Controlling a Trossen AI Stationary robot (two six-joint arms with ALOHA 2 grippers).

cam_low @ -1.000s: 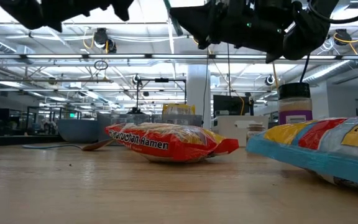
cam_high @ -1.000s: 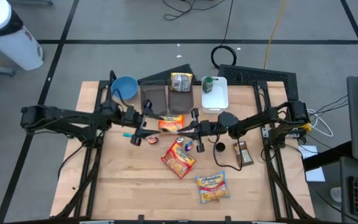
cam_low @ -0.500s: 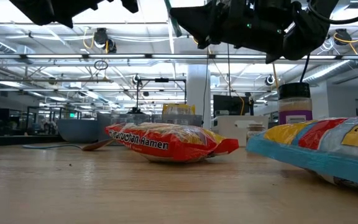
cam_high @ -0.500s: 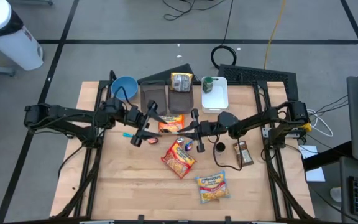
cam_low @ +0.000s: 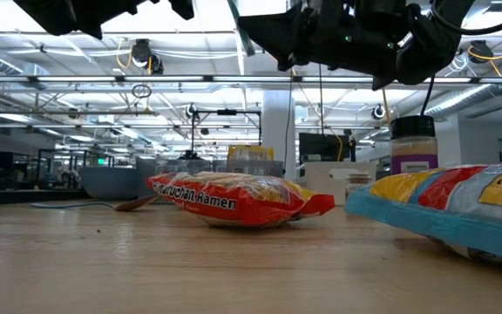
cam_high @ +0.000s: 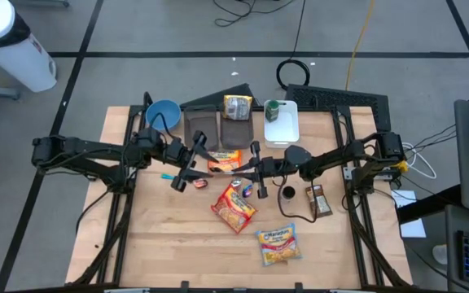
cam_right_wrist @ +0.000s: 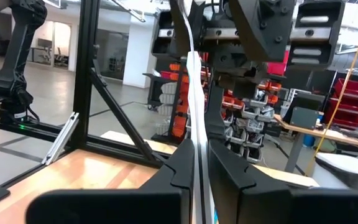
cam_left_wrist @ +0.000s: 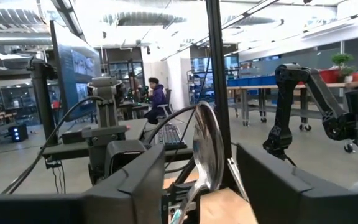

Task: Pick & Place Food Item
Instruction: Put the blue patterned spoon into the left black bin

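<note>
Lab hall, wooden desk (cam_high: 161,244) | right end effector (cam_high: 236,168) clamps spoon (cam_left_wrist: 207,149) above red ramen pack (cam_low: 229,201), apparently for handover | left end effector (cam_high: 204,155) half-open around its bowl

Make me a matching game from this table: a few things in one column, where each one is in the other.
1. round blue bowl
2. white rectangular tray
3. yellow and blue noodle packet
4. shiny metal spoon

A. near the table's front edge
B. back edge, left arm's side
C. up in the air, off the table
D. back edge, right arm's side

Pairs: 1-B, 2-D, 3-A, 4-C
</note>
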